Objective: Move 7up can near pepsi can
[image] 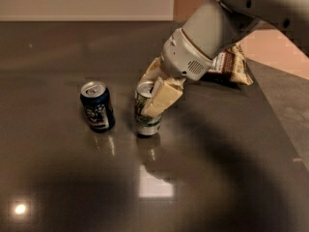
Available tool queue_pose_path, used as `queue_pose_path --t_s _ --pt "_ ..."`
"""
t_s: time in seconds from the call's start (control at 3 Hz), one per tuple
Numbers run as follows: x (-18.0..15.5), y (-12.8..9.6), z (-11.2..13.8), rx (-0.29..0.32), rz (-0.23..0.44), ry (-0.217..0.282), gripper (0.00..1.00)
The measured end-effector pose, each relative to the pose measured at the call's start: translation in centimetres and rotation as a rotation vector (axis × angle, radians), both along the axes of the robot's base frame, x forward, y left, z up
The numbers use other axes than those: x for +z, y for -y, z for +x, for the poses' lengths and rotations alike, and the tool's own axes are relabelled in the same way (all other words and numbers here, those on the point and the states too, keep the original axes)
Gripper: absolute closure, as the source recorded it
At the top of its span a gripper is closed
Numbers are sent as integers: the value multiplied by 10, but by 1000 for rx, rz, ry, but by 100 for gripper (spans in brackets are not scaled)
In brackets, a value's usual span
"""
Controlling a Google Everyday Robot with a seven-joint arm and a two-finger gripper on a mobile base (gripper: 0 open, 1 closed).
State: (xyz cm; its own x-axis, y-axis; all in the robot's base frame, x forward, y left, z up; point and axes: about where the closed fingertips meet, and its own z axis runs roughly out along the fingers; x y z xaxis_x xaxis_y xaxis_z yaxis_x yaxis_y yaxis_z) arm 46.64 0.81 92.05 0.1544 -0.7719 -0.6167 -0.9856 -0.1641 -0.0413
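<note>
The 7up can (146, 123), silver-white with green lettering, is held upright just above the dark table. My gripper (153, 96) is shut on it, one cream finger (161, 98) across its front and the other behind it. The pepsi can (97, 107), dark blue with a white and red patch, stands upright just left of the 7up can, with a small gap between them. My grey arm comes in from the upper right.
A brown and cream snack bag (227, 65) lies behind my arm at the back right. The table's right edge (285, 129) runs diagonally down the right side. A bright light reflection (155, 181) shows on the tabletop in front of the cans.
</note>
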Motion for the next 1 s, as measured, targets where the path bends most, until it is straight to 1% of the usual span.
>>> queue_pose_path --t_s 0.33,0.67,1.0 --pt "-6 -17 4 16 -7 -6 100" --pt "-11 -32 6 42 -22 -7 82" --pt "-17 -43 8 57 -32 -12 59"
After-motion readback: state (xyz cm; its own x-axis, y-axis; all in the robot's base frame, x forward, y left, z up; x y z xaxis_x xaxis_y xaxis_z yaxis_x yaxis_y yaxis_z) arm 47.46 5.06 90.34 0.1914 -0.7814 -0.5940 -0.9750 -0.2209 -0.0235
